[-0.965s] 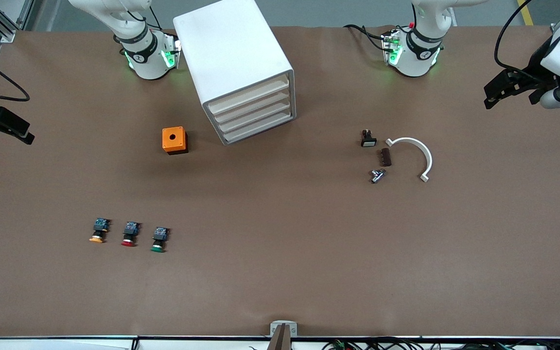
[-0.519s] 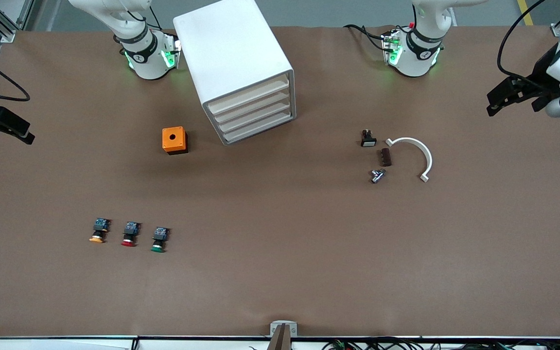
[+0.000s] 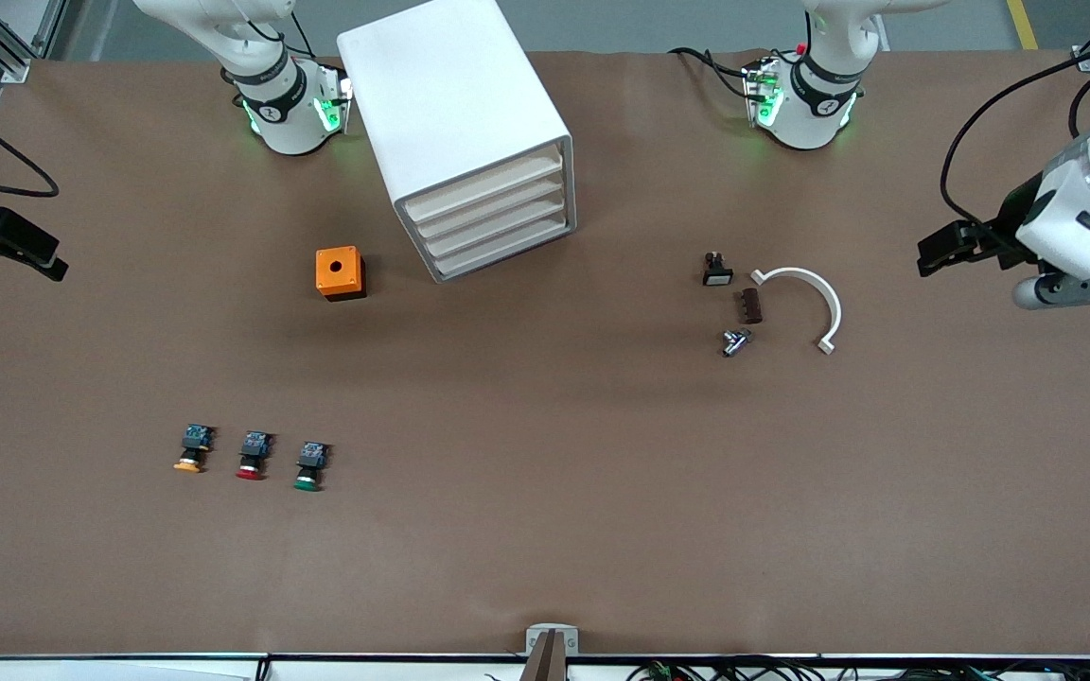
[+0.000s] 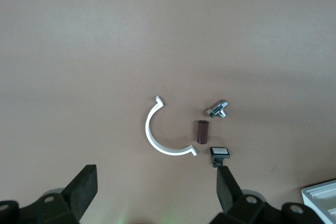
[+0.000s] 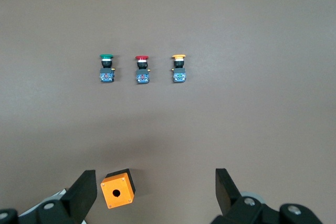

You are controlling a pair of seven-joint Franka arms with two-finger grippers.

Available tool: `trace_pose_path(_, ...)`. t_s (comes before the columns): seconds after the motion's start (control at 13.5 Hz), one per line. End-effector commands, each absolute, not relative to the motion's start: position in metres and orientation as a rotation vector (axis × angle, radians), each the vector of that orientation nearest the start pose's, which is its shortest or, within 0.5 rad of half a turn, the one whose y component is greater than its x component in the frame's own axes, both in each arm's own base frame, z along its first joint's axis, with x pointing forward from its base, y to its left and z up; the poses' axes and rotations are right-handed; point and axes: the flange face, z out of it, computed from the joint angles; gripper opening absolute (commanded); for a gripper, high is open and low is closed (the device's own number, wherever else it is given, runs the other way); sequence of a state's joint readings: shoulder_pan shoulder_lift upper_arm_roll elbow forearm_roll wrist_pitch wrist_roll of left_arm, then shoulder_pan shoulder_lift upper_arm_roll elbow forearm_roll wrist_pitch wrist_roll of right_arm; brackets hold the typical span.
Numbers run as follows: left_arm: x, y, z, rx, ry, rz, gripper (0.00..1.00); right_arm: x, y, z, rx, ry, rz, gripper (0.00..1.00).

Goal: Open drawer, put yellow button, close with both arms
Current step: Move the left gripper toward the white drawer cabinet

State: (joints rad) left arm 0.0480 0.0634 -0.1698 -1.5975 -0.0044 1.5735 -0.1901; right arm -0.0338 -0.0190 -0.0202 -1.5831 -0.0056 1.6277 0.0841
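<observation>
The left gripper (image 3: pixel 933 253), small and black, hangs above the worktop's edge at the left arm's end. Over the last second it has descended in the front view, from level with the cabinet's drawers to level with the curved white plastic clip (image 3: pixel 808 301), and it has shifted slightly inward from that edge. Its fingers (image 4: pixel 84 190) stand wide apart with nothing between them.

The right gripper (image 3: pixel 10 244) hovers over the worktop's edge at the right arm's end, unchanged from the earlier frames. Its fingers (image 5: pixel 84 192) are also spread apart and empty.

The wide shallow white plastic drawer with a cream front (image 3: pixel 483 182), highest of four alike, sits fully closed in the big white rounded cabinet (image 3: pixel 450 123) at the middle of the base-side edge, as before.

The tiny yellow button with a yellow-orange mushroom cap, black body and blue rear block (image 3: pixel 192 449) lies on the brown worktop (image 3: pixel 545 473) toward the corner nearest the front camera at the right arm's end. It has not moved. Just beside it lies the red-capped button (image 3: pixel 252 456), then the green-capped button (image 3: pixel 309 466).

The orange square box with a round hole (image 3: pixel 339 272) rests near the cabinet's corner. Near the clip lie a small black switch with a white face (image 3: pixel 716 271), a dark brown block (image 3: pixel 750 305) and a small metal fitting (image 3: pixel 733 341), all unmoved.
</observation>
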Motion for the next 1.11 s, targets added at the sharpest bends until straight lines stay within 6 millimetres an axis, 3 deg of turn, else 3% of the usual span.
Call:
trace_pose_path(0.0, 0.585, -0.075, 0.559, -3.164, -0.122, 0.14, 1.0, 0.55, -0.03, 0.637, -3.137, 0.197, -0.101, 1.0)
trace_pose_path(0.37, 0.604, -0.11, 0.509, -3.149, -0.274, 0.2, 1.0, 0.55, -0.031, 0.637, -3.137, 0.195, -0.101, 1.0)
trace_pose_path(0.67, 0.609, -0.148, 0.463, -3.115, -0.531, 0.348, 1.0, 0.55, -0.03, 0.637, -3.138, 0.193, -0.101, 1.0)
trace_pose_path(1.04, 0.594, -0.229, 0.42, -2.932, -0.888, 0.435, 1.0, 0.55, -0.03, 0.637, -3.138, 0.193, -0.101, 1.0)
